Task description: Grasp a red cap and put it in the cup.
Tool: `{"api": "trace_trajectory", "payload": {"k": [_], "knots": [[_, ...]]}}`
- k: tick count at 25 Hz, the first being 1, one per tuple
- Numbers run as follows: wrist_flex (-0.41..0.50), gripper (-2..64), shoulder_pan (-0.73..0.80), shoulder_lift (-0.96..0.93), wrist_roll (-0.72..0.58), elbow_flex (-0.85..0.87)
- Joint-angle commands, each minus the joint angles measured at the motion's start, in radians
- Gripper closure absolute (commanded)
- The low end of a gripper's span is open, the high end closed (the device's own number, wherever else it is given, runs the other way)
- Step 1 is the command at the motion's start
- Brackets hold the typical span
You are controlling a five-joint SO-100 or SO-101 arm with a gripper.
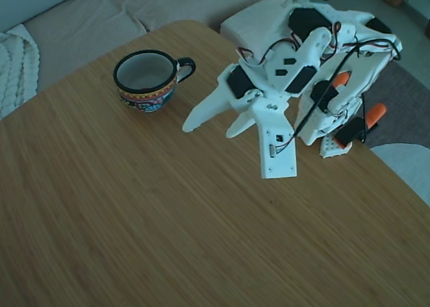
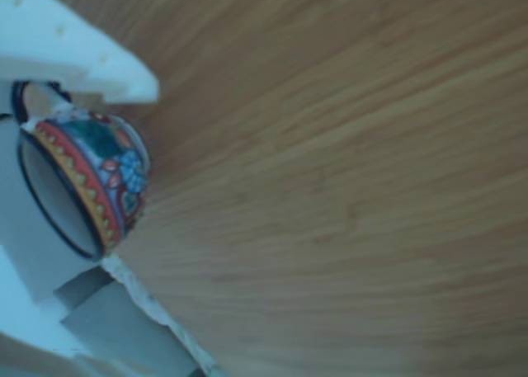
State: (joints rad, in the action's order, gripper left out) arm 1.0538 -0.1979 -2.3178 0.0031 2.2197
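Jaws of the white arm [image 1: 316,72] are seen in the fixed view pointing down-left over the tabletop [image 1: 168,226], the two white fingers [image 1: 201,115] spread apart in a narrow V with nothing held between them; the gripper [image 1: 208,127] hangs right of the cup [image 1: 146,80] and is clearly apart from it. The cup is set upright on the tabletop near its far edge, with a black rim, a black handle turned to the right in this view, a pale grey inside and a band of red, yellow and blue pattern round the outside. Its inside appears bare as far as can be seen. The red cap cannot be found in either view. Orange clamp handles [image 1: 376,112] are seen at the arm's base by the tabletop's right edge, and a beige sofa [image 1: 87,18] is seen behind the tabletop.

In the other view, which lies on its side, the cup [image 2: 99,179] is shown at the left, its patterned band facing the camera, and a white finger [image 2: 74,51] crosses the upper left corner above it. Wood grain of the tabletop [image 2: 346,187] fills most of the rest. No brand, label or readable writing is made out on the cup, the arm or the tabletop.
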Motion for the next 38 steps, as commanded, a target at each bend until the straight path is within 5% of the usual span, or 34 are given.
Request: {"api": "trace_trajectory", "payload": {"k": [1,9,17,19,26,38], "knots": [[-0.032,20.6,0.015,-0.084,-0.002,0.058],[-0.152,20.6,0.037,-0.190,-0.003,0.270],[-0.156,20.7,0.038,-0.328,-0.003,0.410],[-0.156,25.4,0.038,-0.374,-0.003,0.443],[-0.141,60.0,0.048,-0.581,-0.041,0.534],[0.041,61.0,0.054,-0.905,-0.052,0.600]]}}
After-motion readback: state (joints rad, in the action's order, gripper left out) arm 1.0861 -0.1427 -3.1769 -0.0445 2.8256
